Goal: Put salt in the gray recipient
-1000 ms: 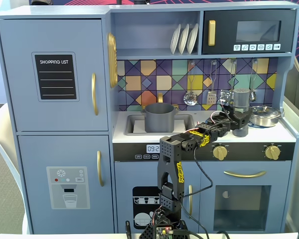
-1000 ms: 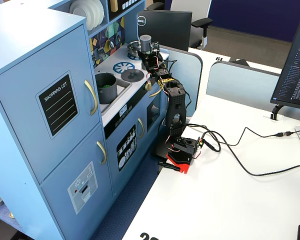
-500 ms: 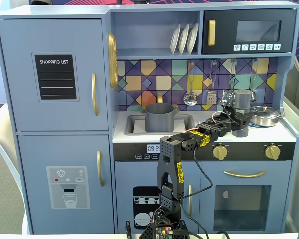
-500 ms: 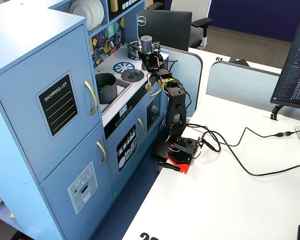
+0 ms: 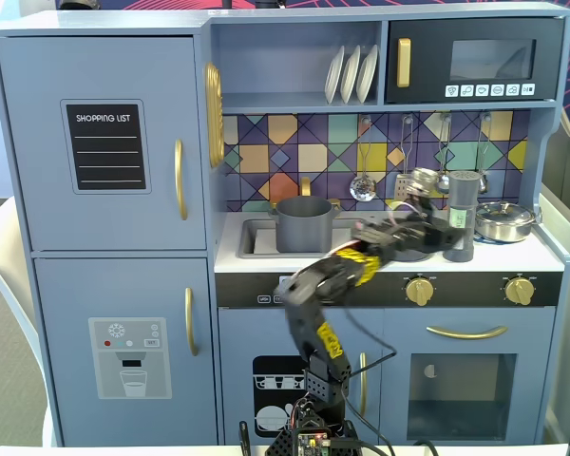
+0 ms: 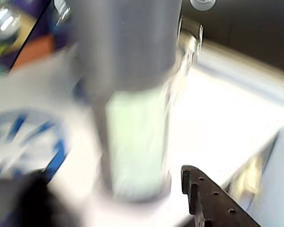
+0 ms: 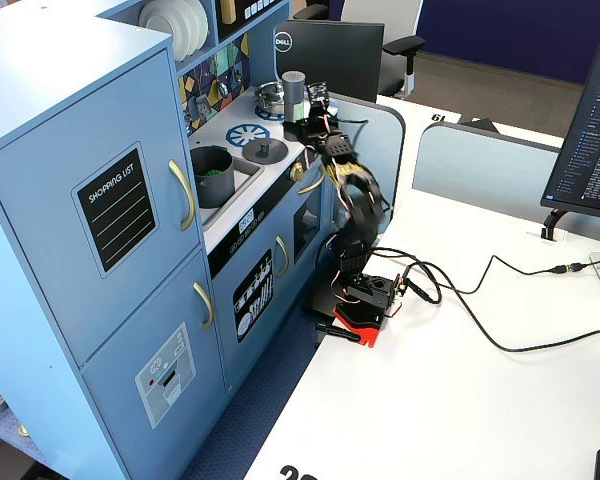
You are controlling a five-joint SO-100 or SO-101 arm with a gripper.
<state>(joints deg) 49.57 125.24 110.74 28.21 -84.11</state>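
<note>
In a fixed view from the front, the matte gray cylindrical pot with two small side handles (image 5: 305,224) stands in the sink of the blue toy kitchen, well to the left of the hand (image 5: 431,234). The black arm is blurred as it reaches up and to the right over the white worktop (image 5: 513,254). Just right of the hand, the tall slim dark-gray shaker with a pale green label (image 5: 460,216) stands upright on the worktop. Whether the fingers touch it cannot be told, and the blur hides whether the hand is released or clenched. Farther right of the hand sits a shiny silver lidded pan (image 5: 504,219).

In the wrist view, the shaker (image 6: 132,94) fills the frame, blurred, with one dark finger (image 6: 206,198) below and right of it, apart from its base.

In the other fixed view, from the side, the pot (image 7: 213,172) sits left of the hand (image 7: 302,119), and the shaker (image 7: 294,93) rises just behind it.
</note>
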